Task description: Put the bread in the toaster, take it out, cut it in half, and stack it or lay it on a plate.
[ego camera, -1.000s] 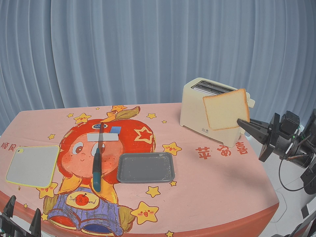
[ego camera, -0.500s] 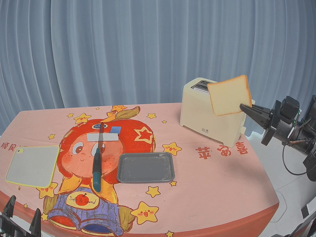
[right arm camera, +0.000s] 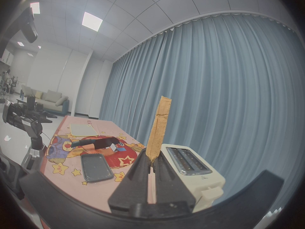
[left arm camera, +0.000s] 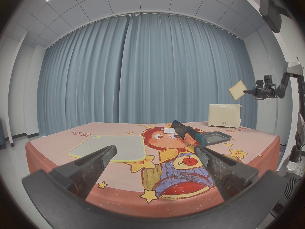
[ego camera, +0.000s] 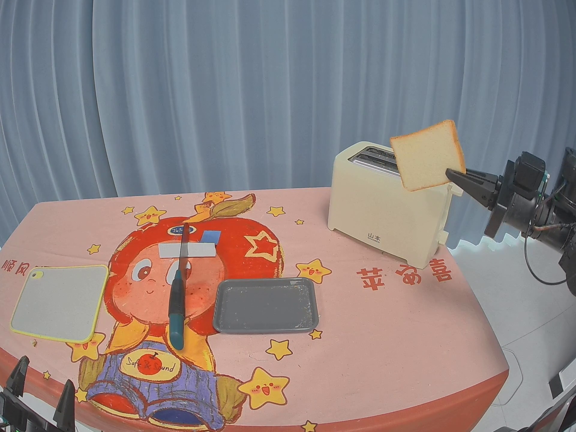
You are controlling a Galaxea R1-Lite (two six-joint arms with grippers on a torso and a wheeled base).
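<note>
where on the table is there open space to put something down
The widest bare patch is the right front of the table, bordered by the tray, the toaster and the table edge. A smaller one lies at the far left, behind the cutting board. The middle is crowded: the knife lies close beside the tray.

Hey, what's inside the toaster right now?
No bread sticks out of the toaster's two slots; only their metal guides show. The slot bottoms are hidden. The bread is pinched in the right gripper, in the air, higher than the toaster's top.
</note>
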